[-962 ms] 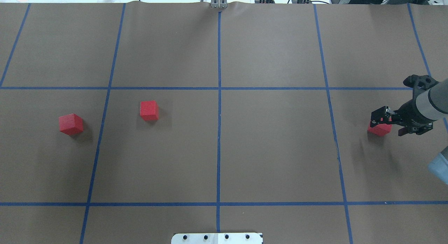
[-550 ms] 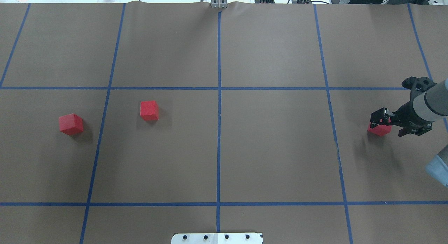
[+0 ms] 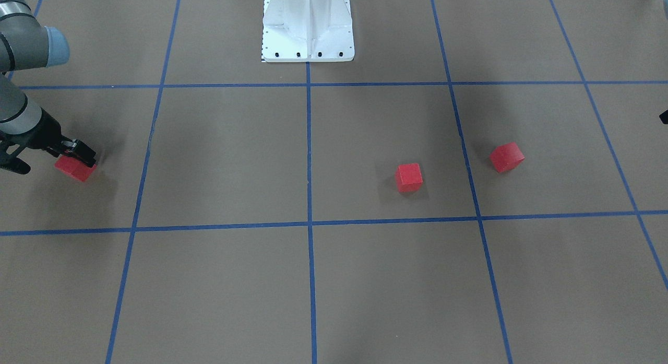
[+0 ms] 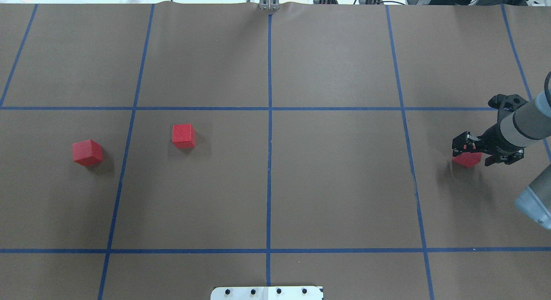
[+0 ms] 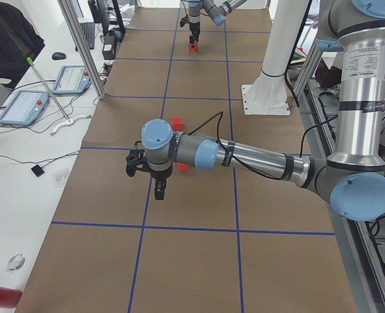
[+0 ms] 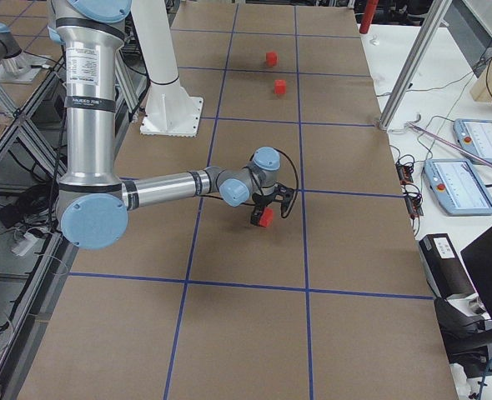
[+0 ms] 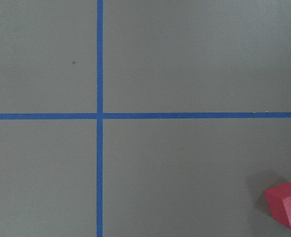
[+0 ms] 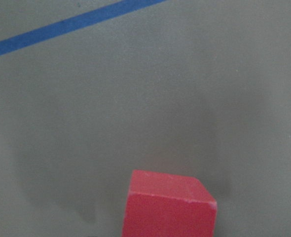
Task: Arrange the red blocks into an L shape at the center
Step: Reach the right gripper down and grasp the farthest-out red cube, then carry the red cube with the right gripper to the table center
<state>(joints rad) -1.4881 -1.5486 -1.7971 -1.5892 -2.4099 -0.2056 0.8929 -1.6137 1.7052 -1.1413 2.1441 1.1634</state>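
Three red blocks lie apart on the brown paper. One red block (image 4: pixel 87 153) (image 3: pixel 506 156) is at the left, and a second (image 4: pixel 183 135) (image 3: pixel 408 176) lies nearer the center (image 4: pixel 269 179). The third (image 4: pixel 467 160) (image 3: pixel 75 169) (image 8: pixel 169 205) sits far right, on the surface. My right gripper (image 4: pixel 465 146) (image 3: pixel 82 155) hangs low just over this block; its jaws look open around the block's top. My left gripper (image 5: pixel 154 177) shows well only in the exterior left view, where it is open. Its wrist view catches a red block (image 7: pixel 286 205).
Blue tape lines (image 4: pixel 269 108) split the paper into a grid. The robot's white base (image 3: pixel 307 27) stands at the near edge. A person (image 5: pixel 6 39) sits beside tablets (image 5: pixel 23 106) off the table's far side.
My right gripper has come down slightly over the far-right block, and the forearm has swung a little. All three blocks have stayed where they were.
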